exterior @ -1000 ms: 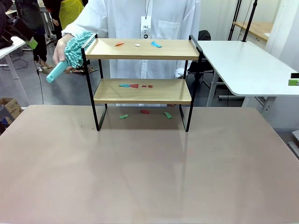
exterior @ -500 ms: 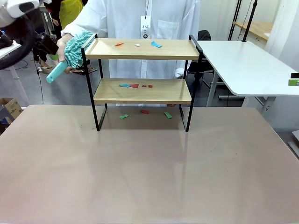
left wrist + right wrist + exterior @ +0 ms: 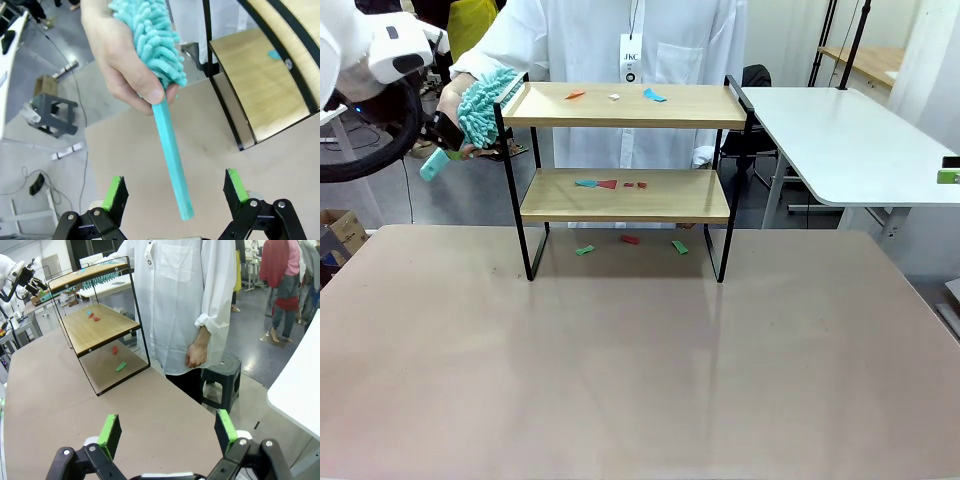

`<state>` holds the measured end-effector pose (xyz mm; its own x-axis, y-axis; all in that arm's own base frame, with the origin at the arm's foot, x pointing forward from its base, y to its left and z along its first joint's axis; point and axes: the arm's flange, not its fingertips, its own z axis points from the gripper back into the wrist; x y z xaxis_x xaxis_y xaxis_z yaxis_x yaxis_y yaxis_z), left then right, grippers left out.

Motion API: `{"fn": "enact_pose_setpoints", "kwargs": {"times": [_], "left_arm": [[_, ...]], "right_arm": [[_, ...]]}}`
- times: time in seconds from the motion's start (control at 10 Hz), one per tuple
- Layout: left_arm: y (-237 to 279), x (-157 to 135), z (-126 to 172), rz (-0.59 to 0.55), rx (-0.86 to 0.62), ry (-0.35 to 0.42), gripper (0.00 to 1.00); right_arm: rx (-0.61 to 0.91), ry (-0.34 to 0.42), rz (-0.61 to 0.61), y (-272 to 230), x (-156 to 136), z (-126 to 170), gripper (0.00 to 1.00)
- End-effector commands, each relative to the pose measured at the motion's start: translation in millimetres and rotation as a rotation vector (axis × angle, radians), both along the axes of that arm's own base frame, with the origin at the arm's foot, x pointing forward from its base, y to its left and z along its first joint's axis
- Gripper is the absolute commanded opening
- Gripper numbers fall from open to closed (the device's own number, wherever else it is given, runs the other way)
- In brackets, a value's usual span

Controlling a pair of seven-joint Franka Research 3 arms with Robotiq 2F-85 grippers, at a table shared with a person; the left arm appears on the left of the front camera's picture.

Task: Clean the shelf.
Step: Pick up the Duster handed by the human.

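The shelf (image 3: 620, 108), two light wooden boards in a thin black frame, stands upright at the far middle of the tan tabletop (image 3: 640, 370), in front of a person in a white coat (image 3: 620, 40). Small paper scraps lie on it: red, white and blue ones on the top board (image 3: 614, 97), and teal and red ones on the lower board (image 3: 608, 184). Green and red scraps (image 3: 630, 239) lie on the tabletop under it.

Just beside the shelf's top-left corner, the person's hand (image 3: 450, 105) holds a teal microfibre duster (image 3: 482, 102) with its handle slanting down and away from the shelf. The left end effector (image 3: 175, 180) is released, its green-padded fingers spread wide on either side of the handle's free end and not touching it.

The right end effector (image 3: 167, 420) is also released, with nothing between its fingers, and hangs above the tabletop looking toward the shelf's side and the person's other hand (image 3: 196, 355)
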<state>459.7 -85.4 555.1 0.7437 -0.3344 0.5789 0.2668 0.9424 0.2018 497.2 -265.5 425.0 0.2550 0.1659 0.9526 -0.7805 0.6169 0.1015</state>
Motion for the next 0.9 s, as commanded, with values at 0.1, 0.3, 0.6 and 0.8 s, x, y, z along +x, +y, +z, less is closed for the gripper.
{"fn": "enact_pose_setpoints", "kwargs": {"times": [0.1, 0.3, 0.6, 0.8], "left_arm": [[-6.0, 1.3, -14.0, 0.02, -0.002, 0.022, 1.0], [-6.4, 2.8, -15.5, 0.013, -0.013, 0.028, 1.0], [-2.1, 7.2, -15.6, 0.041, -0.026, 0.051, 0.41], [0.0, 8.8, -18.5, 0.056, -0.028, 0.061, 0.36]], "right_arm": [[-0.002, -0.005, 0.001, 1.1, 0.2, 2.4, 1.0], [-0.002, -0.005, 0.001, 1.1, 0.2, 2.4, 1.0], [-0.002, -0.005, 0.001, 1.1, 0.2, 2.4, 1.0], [-0.002, -0.005, 0.001, 1.1, 0.2, 2.4, 1.0]]}}
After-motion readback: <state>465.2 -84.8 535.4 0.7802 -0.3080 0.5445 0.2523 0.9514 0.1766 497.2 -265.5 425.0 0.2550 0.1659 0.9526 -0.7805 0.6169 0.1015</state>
